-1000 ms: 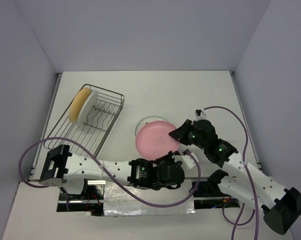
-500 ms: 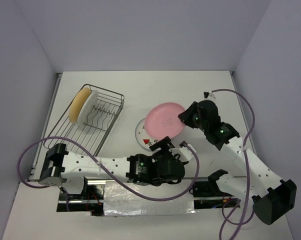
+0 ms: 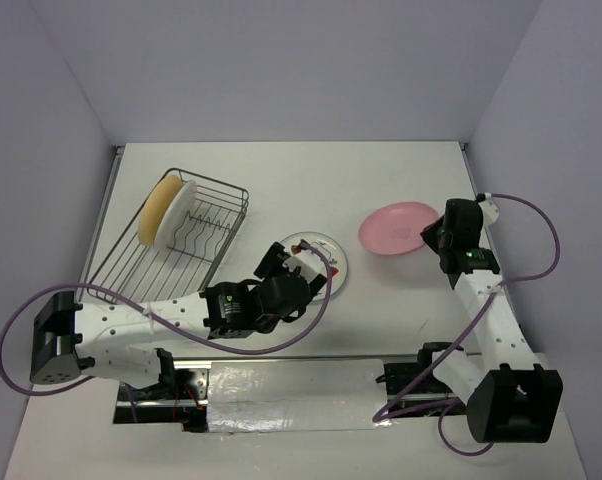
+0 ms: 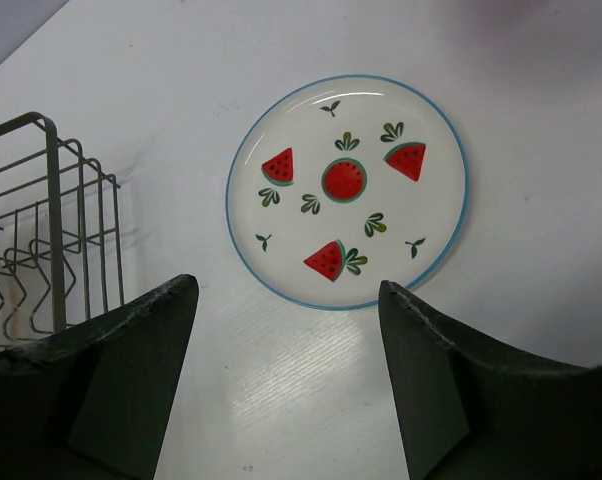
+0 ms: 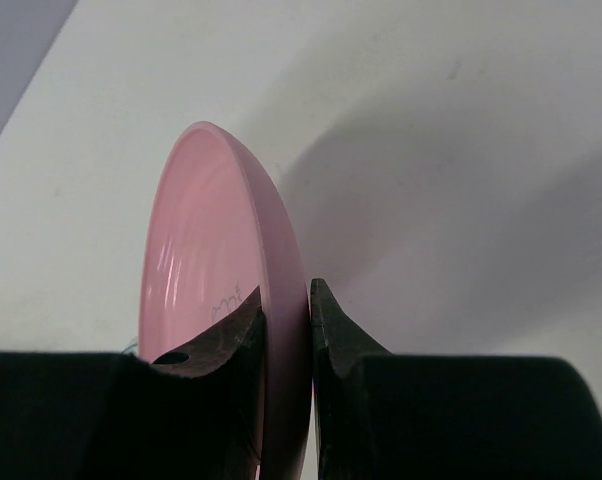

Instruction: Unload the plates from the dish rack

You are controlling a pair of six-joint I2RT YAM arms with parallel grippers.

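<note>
A white plate with red watermelon marks lies flat on the table. My left gripper hovers just short of its near rim, open, nothing between its fingers. My right gripper is shut on the rim of the pink plate, held in the air at the right. The dark wire dish rack stands at the left. A tan-yellow plate and a white plate stand on edge at its far end.
The right wall is close behind the right gripper. A purple cable loops over the left arm, next to the rack's near end. The table's near edge carries the arm bases.
My left gripper let go of the pink plate, opened and drew back left over the watermelon plate. My right gripper carried the pink plate to the right.
</note>
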